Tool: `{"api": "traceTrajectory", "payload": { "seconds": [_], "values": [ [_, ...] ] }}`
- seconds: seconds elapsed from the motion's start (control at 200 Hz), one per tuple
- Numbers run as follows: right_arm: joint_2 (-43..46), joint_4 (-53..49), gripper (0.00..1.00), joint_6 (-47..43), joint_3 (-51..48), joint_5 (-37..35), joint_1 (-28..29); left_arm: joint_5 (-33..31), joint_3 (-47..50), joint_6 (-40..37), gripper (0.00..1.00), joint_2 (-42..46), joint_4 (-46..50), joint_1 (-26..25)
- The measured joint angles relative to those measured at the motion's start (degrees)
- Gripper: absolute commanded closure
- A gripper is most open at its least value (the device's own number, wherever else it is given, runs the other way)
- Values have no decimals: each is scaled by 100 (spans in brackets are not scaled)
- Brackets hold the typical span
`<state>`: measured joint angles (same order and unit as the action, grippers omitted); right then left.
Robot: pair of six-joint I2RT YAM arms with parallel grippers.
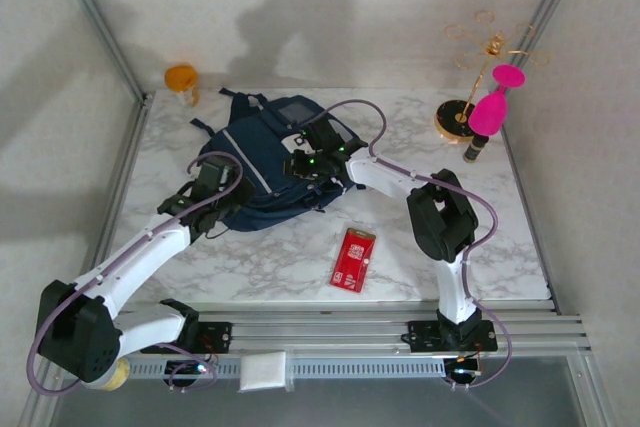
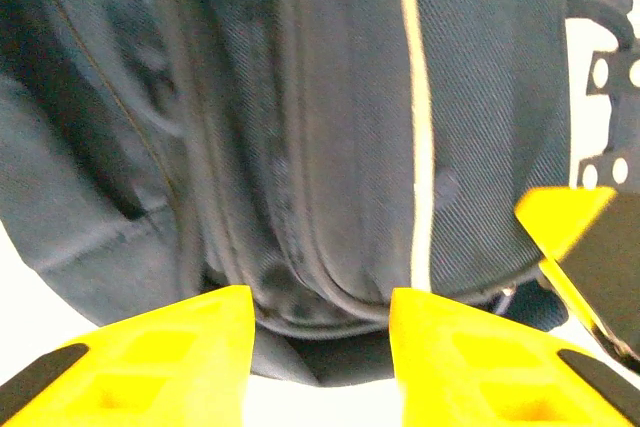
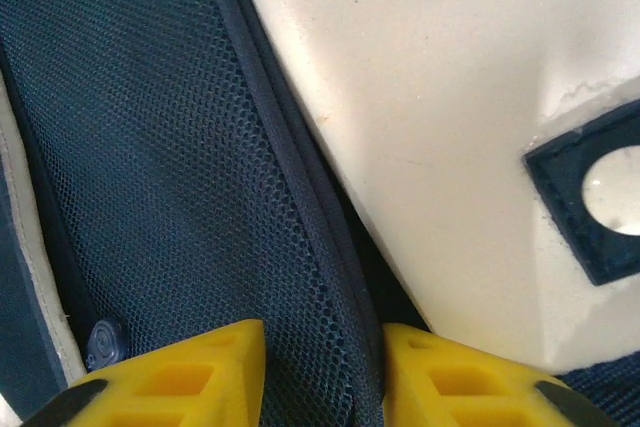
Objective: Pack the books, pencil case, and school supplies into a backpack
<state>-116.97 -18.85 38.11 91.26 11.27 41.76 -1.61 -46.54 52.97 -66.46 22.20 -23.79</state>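
The navy backpack lies flat mid-table, with its pale stripe running along the front. My left gripper is at its near-left rim. In the left wrist view the gripper has the rim's folded fabric between its open fingertips. My right gripper rests on the bag's right side. There the gripper is open at blue mesh and piping, beside a white patch. The red packet of school supplies lies on the marble in front of the bag. The books and pencil case are hidden.
An orange cup stands at the back-left corner. A gold stand with a pink ornament and a small dark tube sit at the back right. A white cloth lies by the front rail.
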Motion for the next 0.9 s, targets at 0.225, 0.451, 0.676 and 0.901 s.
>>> {"api": "traceTrajectory", "payload": {
  "seconds": [0.225, 0.451, 0.676, 0.901],
  "values": [
    [11, 295, 100, 219, -66, 400, -24, -409, -96, 433, 57, -155, 9, -800],
    [372, 1370, 100, 1025, -903, 1012, -35, -852, -225, 946, 56, -452, 50, -1478],
    [610, 2041, 100, 1703, -1314, 1303, 11, -1191, -352, 1646, 56, -625, 168, -1517],
    [616, 2446, 100, 2004, -1543, 1346, 35, -1624, -584, 2371, 60, -1043, 382, -1517]
  ]
}}
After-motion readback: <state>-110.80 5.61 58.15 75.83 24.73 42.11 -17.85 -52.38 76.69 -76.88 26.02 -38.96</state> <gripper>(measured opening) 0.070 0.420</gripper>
